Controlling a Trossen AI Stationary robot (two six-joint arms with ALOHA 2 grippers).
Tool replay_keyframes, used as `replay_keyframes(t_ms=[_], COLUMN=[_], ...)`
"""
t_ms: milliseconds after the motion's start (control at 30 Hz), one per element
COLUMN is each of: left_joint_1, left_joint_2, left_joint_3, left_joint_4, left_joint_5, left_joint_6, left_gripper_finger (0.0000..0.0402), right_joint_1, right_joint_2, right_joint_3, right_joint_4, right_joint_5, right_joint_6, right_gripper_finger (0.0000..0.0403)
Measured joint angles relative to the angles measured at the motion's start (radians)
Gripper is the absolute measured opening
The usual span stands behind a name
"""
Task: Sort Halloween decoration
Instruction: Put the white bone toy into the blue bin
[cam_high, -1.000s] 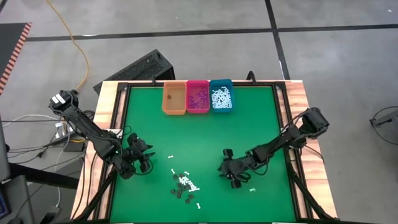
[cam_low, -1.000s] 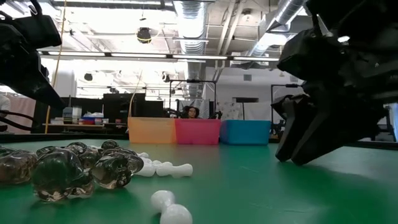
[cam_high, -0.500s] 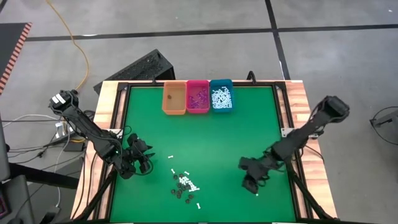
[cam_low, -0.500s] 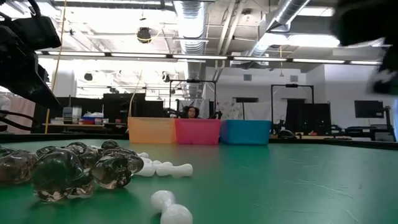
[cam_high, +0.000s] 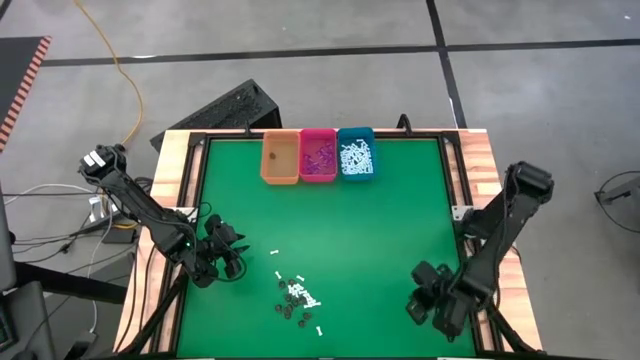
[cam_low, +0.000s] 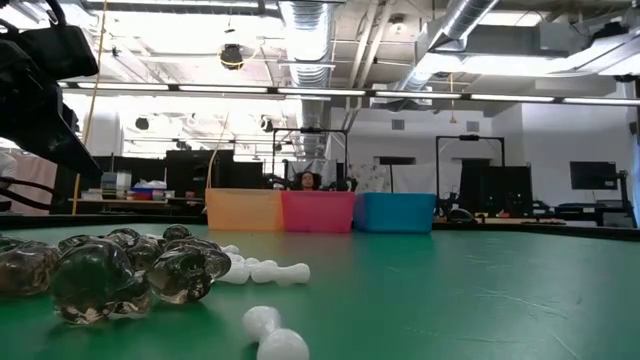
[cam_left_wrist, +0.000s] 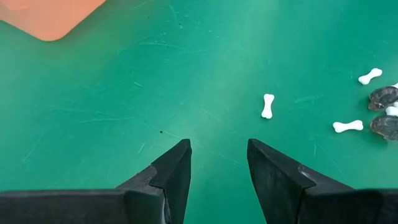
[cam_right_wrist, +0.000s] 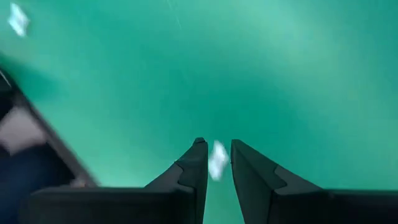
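One small white piece (cam_right_wrist: 217, 159) lies below the part-open fingers of the right gripper (cam_high: 428, 305), low at about 5 o'clock on the green tabletop (cam_high: 400, 210). Best to lower straight and close on the piece, then carry toward the teal bin (cam_high: 355, 153) at 12 o'clock. Left gripper (cam_high: 222, 258) waiting at 8 o'clock, fingers spread, near the remaining pile (cam_high: 297, 297) at 6 o'clock.

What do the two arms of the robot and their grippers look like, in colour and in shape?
Both arms are dark, nearly black, built of slim jointed segments. The left arm carries a small white-and-black block at its outer end, and dark cables hang near it. The right arm has a rounded dark joint at its top. Each gripper, left gripper and right gripper, has two matte black, wedge-shaped fingers that taper to narrow tips.
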Motion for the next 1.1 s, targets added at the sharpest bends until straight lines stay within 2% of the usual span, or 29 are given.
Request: replay_keyframes(t_ms=[67, 133, 333, 600, 700, 800, 967, 1100], left_joint_1=[0.000, 0.000, 0.000, 0.000, 0.000, 0.000, 0.000, 0.000], left_joint_2=[0.000, 0.000, 0.000, 0.000, 0.000, 0.000, 0.000, 0.000], left_joint_3=[0.000, 0.000, 0.000, 0.000, 0.000, 0.000, 0.000, 0.000], left_joint_4=[0.000, 0.000, 0.000, 0.001, 0.002, 0.002, 0.001, 0.001], left_joint_5=[0.000, 0.000, -0.001, -0.009, -0.010, -0.010, -0.012, -0.037], left_joint_6=[-0.001, -0.004, -0.003, -0.016, -0.021, -0.021, -0.021, -0.022], left_gripper_finger=[0.0148, 0.0148, 0.0148, 0.0148, 0.0148, 0.0148, 0.0148, 0.0148], right_joint_1=[0.034, 0.059, 0.108, 0.147, 0.164, 0.184, 0.192, 0.180], right_joint_2=[0.067, 0.140, 0.385, 0.631, 0.678, 0.700, 0.714, 0.710], right_joint_3=[0.032, 0.064, 0.205, 0.424, 0.460, 0.465, 0.459, 0.401], right_joint_4=[-0.006, -0.022, -0.056, -0.367, -0.444, -0.448, -0.379, -0.278], right_joint_5=[0.132, 0.183, 0.171, 0.190, 0.201, 0.200, 0.205, 0.202], right_joint_6=[0.029, 0.081, 0.143, 0.261, 0.325, 0.365, 0.366, 0.373], right_gripper_finger=[0.0100, 0.0100, 0.0100, 0.0100, 0.0100, 0.0100, 0.0100, 0.0089])
